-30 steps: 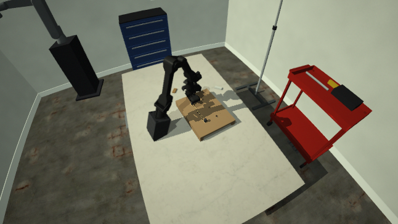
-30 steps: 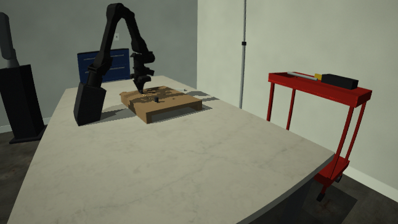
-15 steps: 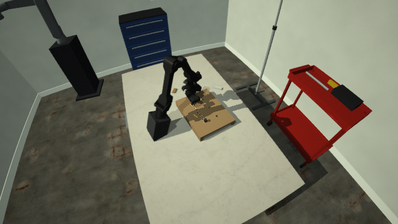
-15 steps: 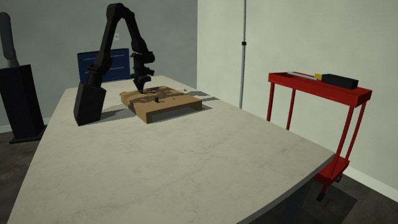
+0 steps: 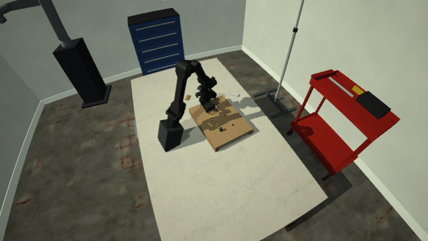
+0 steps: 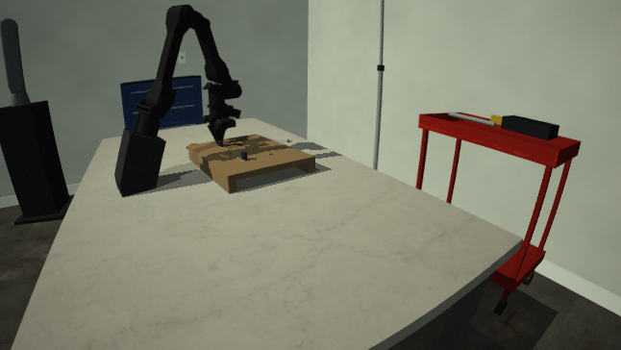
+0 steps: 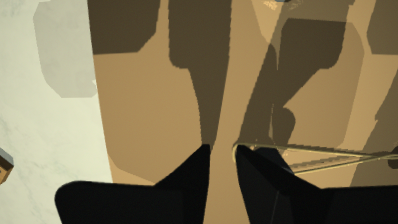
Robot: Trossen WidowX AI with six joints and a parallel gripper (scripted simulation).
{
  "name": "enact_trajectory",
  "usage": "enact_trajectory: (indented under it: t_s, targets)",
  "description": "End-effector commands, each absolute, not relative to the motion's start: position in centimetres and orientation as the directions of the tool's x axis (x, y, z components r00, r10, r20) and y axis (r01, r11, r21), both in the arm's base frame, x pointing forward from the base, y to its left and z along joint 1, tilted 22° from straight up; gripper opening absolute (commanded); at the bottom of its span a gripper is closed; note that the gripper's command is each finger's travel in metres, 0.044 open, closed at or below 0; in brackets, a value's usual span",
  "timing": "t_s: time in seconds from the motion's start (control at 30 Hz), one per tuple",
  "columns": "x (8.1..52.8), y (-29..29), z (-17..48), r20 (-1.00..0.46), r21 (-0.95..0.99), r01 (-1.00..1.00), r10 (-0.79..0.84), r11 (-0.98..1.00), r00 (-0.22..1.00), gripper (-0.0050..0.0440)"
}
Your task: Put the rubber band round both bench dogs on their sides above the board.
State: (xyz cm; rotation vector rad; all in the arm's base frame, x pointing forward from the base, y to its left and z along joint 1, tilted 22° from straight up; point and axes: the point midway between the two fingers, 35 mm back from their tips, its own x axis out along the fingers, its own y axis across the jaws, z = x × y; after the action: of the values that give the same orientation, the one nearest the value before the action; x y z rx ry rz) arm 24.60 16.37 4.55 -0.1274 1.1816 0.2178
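The wooden board lies flat on the table. One black bench dog stands upright near the board's middle. The thin yellowish rubber band runs stretched from that dog to my fingertips. In the wrist view its near end curves round the tip of my right finger, where a dark rounded shape, perhaps the second dog, is mostly hidden. My gripper points down at the board. It is open by a narrow gap, with only bare board showing between the fingers.
A small wooden block and a small white cylinder lie on the table behind the board. A red cart and a pole stand are to the right, off the table.
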Motion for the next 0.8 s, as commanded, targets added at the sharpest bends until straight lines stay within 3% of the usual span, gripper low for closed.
enact_trajectory:
  t_s: [0.0,0.77]
  targets:
    - [24.8,17.2,5.2,-0.918,0.039,-0.25,0.134,0.967,0.373,0.008]
    - [22.9,16.9,10.4,-0.912,0.055,-0.255,0.152,0.965,0.38,0.008]
